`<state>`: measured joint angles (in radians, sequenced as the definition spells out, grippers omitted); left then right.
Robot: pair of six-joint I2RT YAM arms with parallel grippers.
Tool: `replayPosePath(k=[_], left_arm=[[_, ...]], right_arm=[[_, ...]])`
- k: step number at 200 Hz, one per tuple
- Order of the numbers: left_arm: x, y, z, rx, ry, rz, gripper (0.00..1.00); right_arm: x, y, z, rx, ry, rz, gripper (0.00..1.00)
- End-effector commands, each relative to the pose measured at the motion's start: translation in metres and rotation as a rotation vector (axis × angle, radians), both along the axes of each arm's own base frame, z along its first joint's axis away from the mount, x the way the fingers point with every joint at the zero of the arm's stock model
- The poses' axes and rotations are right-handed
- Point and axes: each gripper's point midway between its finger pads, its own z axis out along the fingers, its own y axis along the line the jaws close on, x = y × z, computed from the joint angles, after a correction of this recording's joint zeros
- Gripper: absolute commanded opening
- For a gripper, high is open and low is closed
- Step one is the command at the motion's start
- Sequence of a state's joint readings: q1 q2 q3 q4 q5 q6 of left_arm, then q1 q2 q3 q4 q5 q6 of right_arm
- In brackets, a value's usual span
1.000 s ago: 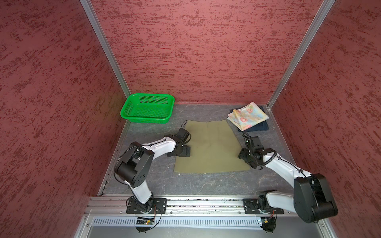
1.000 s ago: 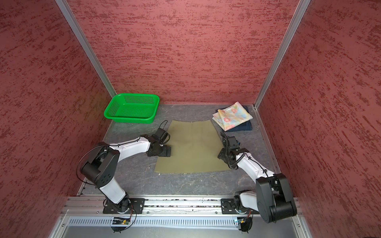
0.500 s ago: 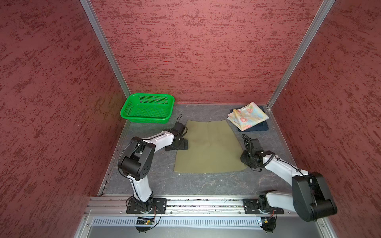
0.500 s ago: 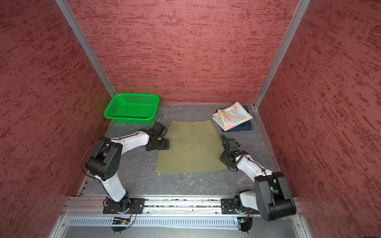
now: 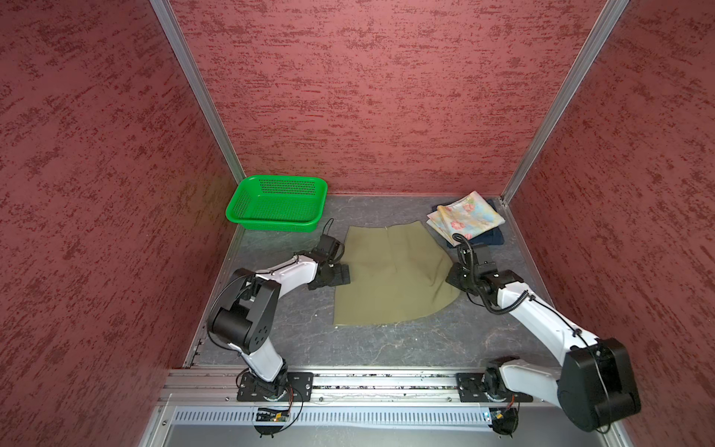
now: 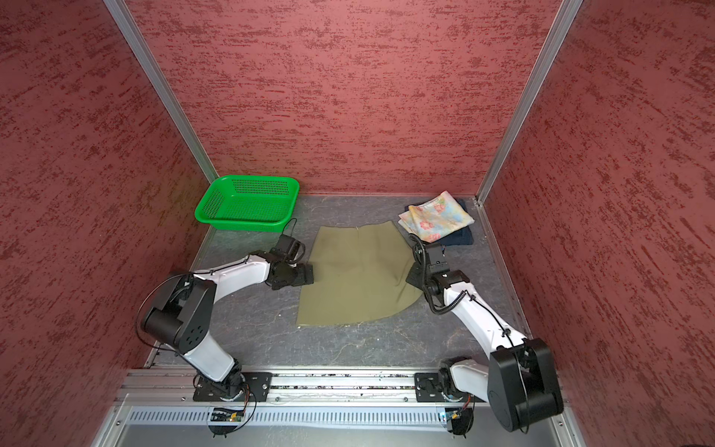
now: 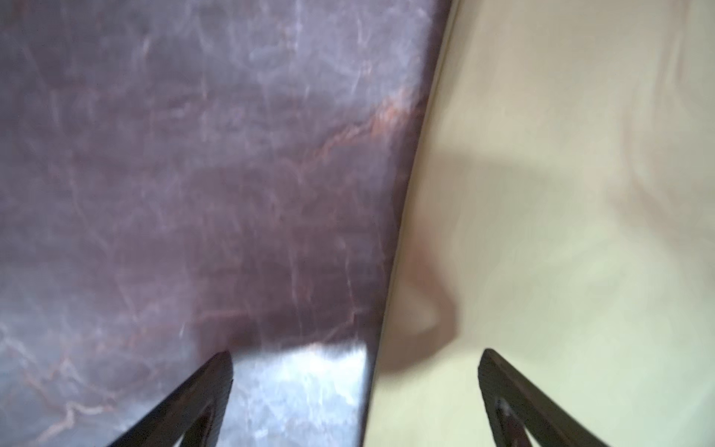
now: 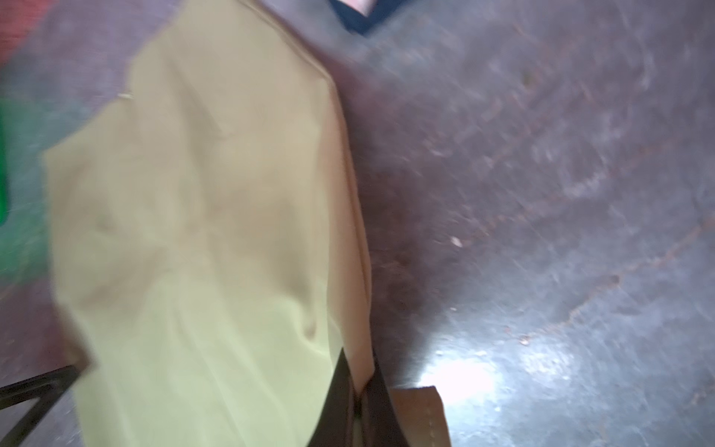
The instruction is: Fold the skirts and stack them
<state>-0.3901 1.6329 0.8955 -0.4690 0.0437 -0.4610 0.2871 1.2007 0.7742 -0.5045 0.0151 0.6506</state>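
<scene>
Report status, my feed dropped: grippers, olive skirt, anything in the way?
Left gripper open, astride one edge of olive skirt. Right gripper shut on the opposite edge; skirt spread, unfolded. Nothing blocking; green basket well aside.

A: From where do the top views look?
B: From high up at the near side of the table, facing down and toward the back wall. Both top views share nearly the whole scene.
A: And the wrist cameras?
B: Very near the table. The left wrist view looks down between the tips of the left gripper at one edge of the olive skirt. The right wrist view looks along the same skirt, and shares the green basket and dark blue skirt with the top views.
</scene>
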Motion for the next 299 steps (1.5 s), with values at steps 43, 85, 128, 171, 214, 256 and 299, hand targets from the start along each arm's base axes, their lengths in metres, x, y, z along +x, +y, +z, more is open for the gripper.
replayPosePath(k=[43,85,128,171,214,256,299], left_arm=[[-0.038,-0.021,-0.030,-0.157,0.103,0.033,0.99],[-0.045,-0.021,-0.040,-0.186,0.107,0.046,0.99],[-0.052,-0.007,-0.046,-0.217,0.103,0.093,0.99],[-0.054,-0.003,-0.053,-0.245,0.119,0.107,0.99],[-0.055,-0.007,-0.062,-0.245,0.150,0.096,0.89],[-0.064,-0.019,-0.063,-0.266,0.158,0.101,0.69],[-0.059,-0.056,-0.060,-0.311,0.140,0.095,0.67]], right_arm=[[0.006,0.096,0.056,-0.075,-0.122,0.251,0.00],[-0.005,0.207,0.047,-0.087,-0.108,0.466,0.00],[-0.028,0.299,0.025,0.039,-0.060,0.621,0.00],[-0.033,0.313,0.038,0.100,-0.087,0.644,0.00],[-0.026,0.302,0.068,0.134,-0.151,0.631,0.00],[-0.005,0.282,0.085,0.122,-0.195,0.608,0.00],[0.017,0.258,0.107,0.069,-0.244,0.595,0.00]])
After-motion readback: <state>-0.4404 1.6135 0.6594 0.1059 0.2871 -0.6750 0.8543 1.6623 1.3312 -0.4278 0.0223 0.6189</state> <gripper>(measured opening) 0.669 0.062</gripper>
